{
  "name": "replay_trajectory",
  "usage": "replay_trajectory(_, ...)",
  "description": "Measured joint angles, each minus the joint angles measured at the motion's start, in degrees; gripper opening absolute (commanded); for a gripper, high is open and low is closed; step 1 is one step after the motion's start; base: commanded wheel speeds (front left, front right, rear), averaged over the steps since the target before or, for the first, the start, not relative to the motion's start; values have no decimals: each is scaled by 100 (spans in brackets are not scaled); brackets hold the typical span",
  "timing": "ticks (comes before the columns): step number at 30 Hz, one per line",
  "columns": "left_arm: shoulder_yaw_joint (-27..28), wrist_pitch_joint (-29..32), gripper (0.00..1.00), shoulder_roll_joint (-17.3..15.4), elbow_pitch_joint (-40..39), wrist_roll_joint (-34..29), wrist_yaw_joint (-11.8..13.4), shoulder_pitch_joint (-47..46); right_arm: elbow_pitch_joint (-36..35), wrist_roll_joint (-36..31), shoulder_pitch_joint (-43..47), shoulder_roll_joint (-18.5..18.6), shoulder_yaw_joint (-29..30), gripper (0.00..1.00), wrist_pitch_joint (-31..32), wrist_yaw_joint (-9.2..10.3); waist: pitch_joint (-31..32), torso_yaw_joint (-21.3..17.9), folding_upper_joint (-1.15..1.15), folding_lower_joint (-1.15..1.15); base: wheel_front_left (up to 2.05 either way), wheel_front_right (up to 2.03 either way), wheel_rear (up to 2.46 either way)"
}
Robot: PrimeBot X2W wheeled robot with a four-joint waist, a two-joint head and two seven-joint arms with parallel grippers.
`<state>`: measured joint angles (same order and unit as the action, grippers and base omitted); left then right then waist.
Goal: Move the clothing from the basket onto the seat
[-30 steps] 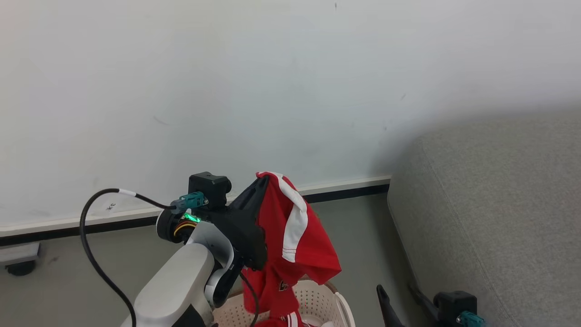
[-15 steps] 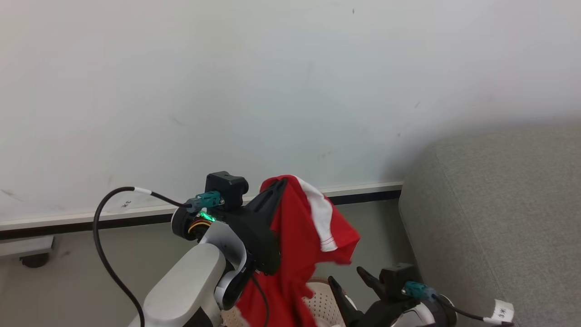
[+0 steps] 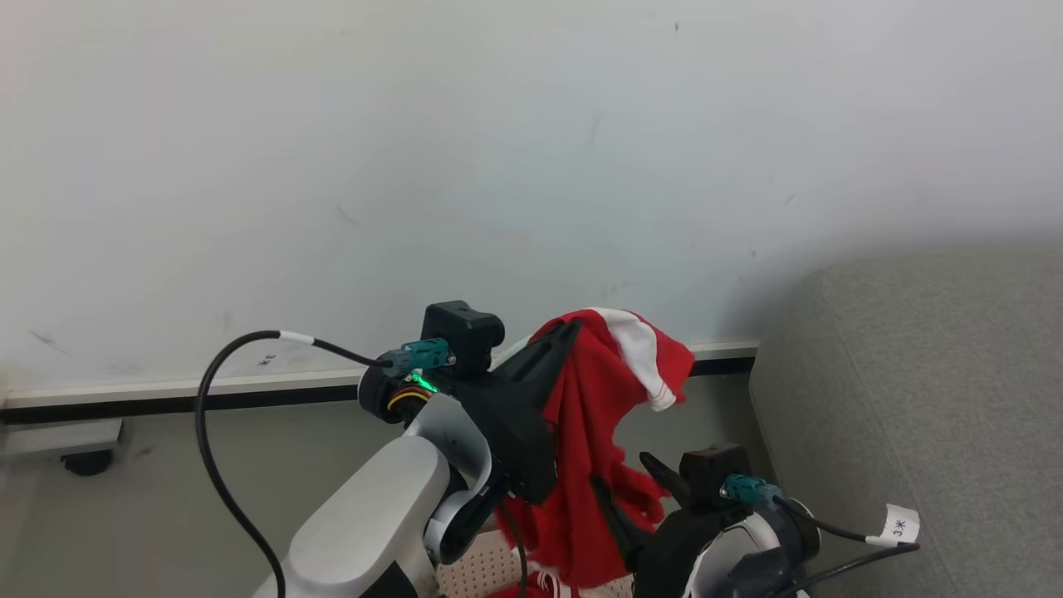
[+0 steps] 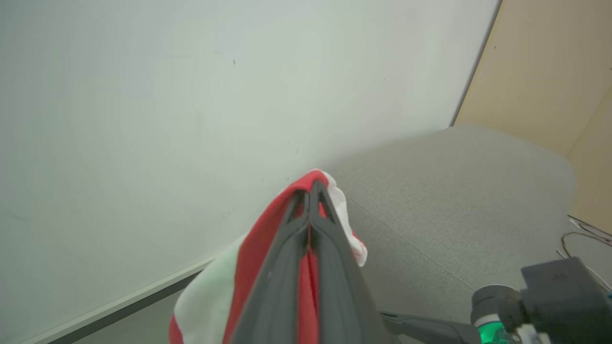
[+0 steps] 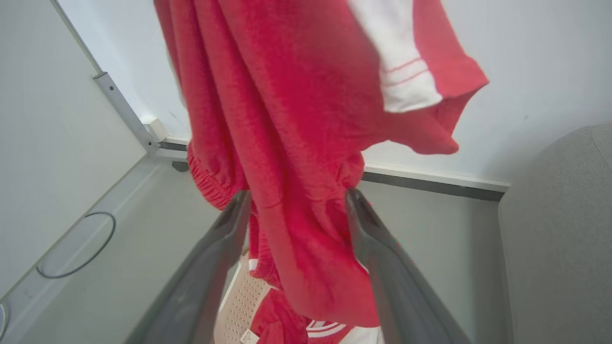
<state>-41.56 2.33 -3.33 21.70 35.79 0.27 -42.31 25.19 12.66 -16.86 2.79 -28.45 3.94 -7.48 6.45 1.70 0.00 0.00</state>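
clothing (image 3: pixel 581 415) hangs from left pincer (image 3: pixel 570 329); cable tag (image 3: pixel 899 525) writing unreadable.

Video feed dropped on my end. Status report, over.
Left gripper shut on red fabric garment with white trim, held above cream perforated plastic basket. Right gripper open, straddling its hanging folds. It sits between garment and light-grey fabric sofa.

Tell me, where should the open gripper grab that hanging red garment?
Probably the bunched lower half of the garment, approached from the robot's right and slightly below. It hangs as a narrow bundle from the shut left gripper, and the open right gripper straddles it.
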Motion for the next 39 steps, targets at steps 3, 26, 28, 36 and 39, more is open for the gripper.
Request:
replay_trajectory(3,-70,67,0,7,-164,54,43,-1,134,111,-126,1,-81,100,-63,0,13,45,0,0,0,0,0)
replay_trajectory(26,-608,627,0,35,-1356,815,158,1,1110,943,-740,-1,-695,100,-599,0,132,291,0,0,0,0,0)
replay_trajectory(28,-623,667,0,35,-1436,837,190,3,1168,931,-740,-4,-675,100,-634,0,135,293,0,0,0,0,0)
replay_trajectory(36,-601,491,100,-158,-1238,694,383,120,1267,882,-747,-2,-583,0,-733,0,118,214,0,0,0,0,0)
replay_trajectory(39,-576,258,100,-235,-1046,604,385,159,1259,847,-747,-1,-553,0,-751,0,94,157,0,0,0,0,0)
